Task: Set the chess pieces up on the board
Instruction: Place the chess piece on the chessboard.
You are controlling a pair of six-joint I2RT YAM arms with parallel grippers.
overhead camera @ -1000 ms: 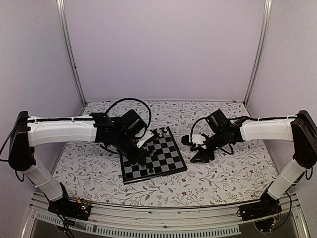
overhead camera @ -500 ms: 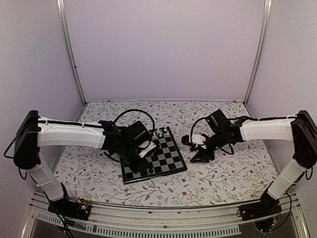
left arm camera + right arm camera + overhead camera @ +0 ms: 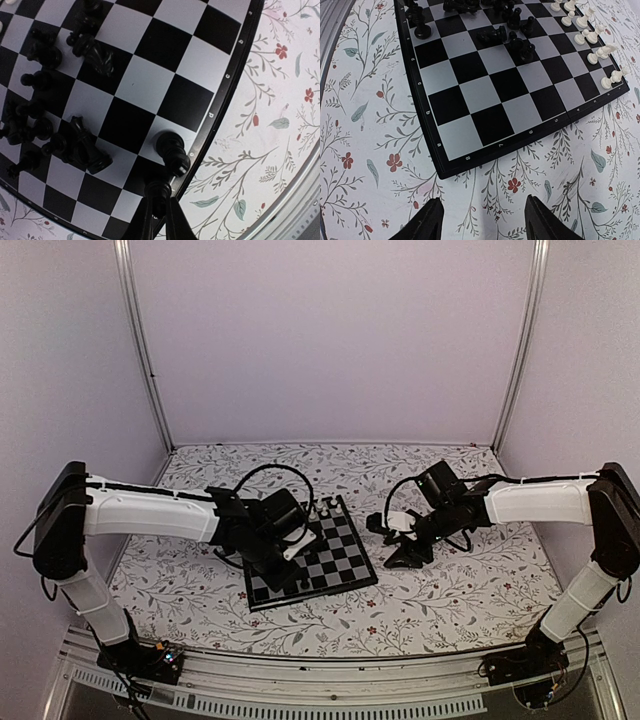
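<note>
Pinching black piece (image 3: 157, 191) at board (image 3: 145, 82) edge: left tool (image 3: 159, 204) | right tool (image 3: 482, 215): spread wide, empty

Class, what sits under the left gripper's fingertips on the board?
Edge squares of the board, with one black piece standing just beyond the left gripper. The square right beneath the tips is covered.

Plain pale lilac walls (image 3: 330, 340) enclose a table (image 3: 450, 610) with a floral top. 2 metal posts (image 3: 141, 340) stand at the back corners. The light is even.
</note>
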